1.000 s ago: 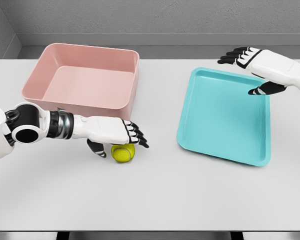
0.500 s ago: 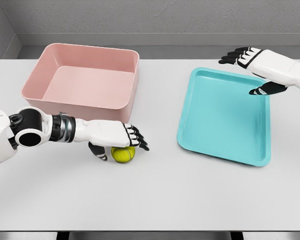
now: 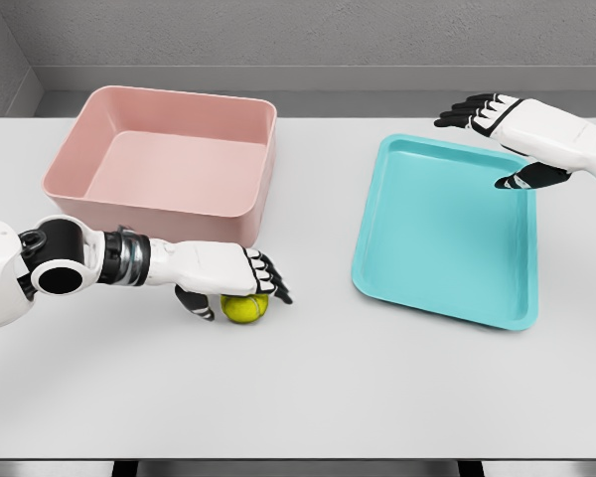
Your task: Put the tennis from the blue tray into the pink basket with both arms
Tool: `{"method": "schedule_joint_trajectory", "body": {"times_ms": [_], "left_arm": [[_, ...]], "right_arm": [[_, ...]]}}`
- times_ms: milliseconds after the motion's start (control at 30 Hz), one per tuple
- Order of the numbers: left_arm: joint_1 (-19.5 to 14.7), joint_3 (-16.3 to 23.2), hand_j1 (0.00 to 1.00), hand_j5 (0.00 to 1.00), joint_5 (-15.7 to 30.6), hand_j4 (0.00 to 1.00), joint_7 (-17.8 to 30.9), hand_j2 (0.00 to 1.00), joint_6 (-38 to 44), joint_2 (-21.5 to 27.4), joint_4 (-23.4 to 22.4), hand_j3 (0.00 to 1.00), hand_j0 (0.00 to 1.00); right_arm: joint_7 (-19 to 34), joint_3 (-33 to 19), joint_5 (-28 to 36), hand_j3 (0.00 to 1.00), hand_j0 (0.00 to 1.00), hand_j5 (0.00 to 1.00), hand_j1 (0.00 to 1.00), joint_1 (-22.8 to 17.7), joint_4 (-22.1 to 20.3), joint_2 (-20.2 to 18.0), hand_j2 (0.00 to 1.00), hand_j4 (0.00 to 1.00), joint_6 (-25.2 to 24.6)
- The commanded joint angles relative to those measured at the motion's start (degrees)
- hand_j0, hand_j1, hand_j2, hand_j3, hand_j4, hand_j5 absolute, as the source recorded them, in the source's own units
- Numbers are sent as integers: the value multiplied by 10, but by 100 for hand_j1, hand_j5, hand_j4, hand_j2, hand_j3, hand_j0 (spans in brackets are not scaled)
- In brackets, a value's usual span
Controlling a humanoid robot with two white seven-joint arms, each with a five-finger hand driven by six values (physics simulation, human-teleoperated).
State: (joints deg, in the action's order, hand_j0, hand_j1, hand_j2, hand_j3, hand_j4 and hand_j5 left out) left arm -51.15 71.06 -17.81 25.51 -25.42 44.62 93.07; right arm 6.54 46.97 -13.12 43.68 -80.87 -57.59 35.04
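Observation:
The yellow-green tennis ball [image 3: 244,308] lies on the white table, just in front of the pink basket [image 3: 159,214] and outside the blue tray [image 3: 447,238]. My left hand [image 3: 240,294] hovers low over the ball, palm down. Its fingers [image 3: 270,278] are spread across the ball's top and the thumb [image 3: 199,303] hangs at its left side, so the ball's upper part is hidden. The hand is not closed on the ball. My right hand [image 3: 492,134] floats open above the tray's far right corner and holds nothing. The tray and the basket hold nothing.
The white table [image 3: 318,388] stretches out in front of both containers. The basket stands at the back left, the tray at the right, with a strip of table between them. A grey wall runs behind the table's far edge.
My left hand has sunk lower over the ball and covers more of its top. The ball has barely shifted. The right hand has stayed still.

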Motion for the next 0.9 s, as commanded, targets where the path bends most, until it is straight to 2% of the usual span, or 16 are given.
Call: {"method": "schedule_joint_trajectory", "body": {"times_ms": [0, 33, 100, 167, 200, 267, 633, 700, 767, 867], "left_arm": [[0, 0, 78, 78, 2, 78, 0, 78, -2, 0, 0, 78, 78], [0, 0, 74, 74, 3, 74, 0, 74, -3, 0, 0, 74, 74], [0, 0, 72, 72, 3, 72, 0, 72, -5, 0, 0, 72, 72], [1, 0, 62, 62, 4, 62, -1, 62, -10, 0, 1, 62, 62], [1, 0, 62, 62, 4, 62, -1, 62, -11, 1, 0, 62, 62], [2, -1, 54, 54, 4, 54, -1, 54, -12, 2, 1, 54, 54], [4, -3, 49, 49, 9, 49, -3, 49, -12, 5, 6, 49, 49], [4, -6, 49, 49, 9, 49, -2, 49, -11, 9, 30, 49, 49], [2, -10, 49, 49, 13, 49, -2, 49, -10, 34, 62, 49, 49], [-2, -19, 49, 49, 25, 49, -1, 49, -11, 52, 80, 49, 49]], "right_arm": [[0, 0, 4, 100, 100, 100, 100, 0, 0, -1, 100, 100, 0], [0, 0, 4, 100, 100, 100, 100, 0, -1, 0, 100, 100, 0], [0, 1, 4, 100, 100, 100, 100, 0, -1, -1, 100, 100, 0], [0, 1, 4, 100, 100, 100, 100, 0, -1, -1, 100, 100, 0], [0, 1, 4, 100, 100, 100, 100, 0, -1, -1, 100, 100, 0], [0, 1, 4, 100, 100, 100, 100, 0, -1, -1, 100, 100, 0], [0, 1, 4, 100, 100, 100, 100, 0, -1, -1, 100, 100, 0], [0, 1, 4, 100, 100, 100, 100, 0, -1, -1, 100, 100, 0], [0, 1, 4, 100, 100, 100, 100, 0, -1, -1, 100, 100, 0], [0, 1, 4, 100, 100, 100, 100, 0, -1, -2, 100, 100, 0]]}}
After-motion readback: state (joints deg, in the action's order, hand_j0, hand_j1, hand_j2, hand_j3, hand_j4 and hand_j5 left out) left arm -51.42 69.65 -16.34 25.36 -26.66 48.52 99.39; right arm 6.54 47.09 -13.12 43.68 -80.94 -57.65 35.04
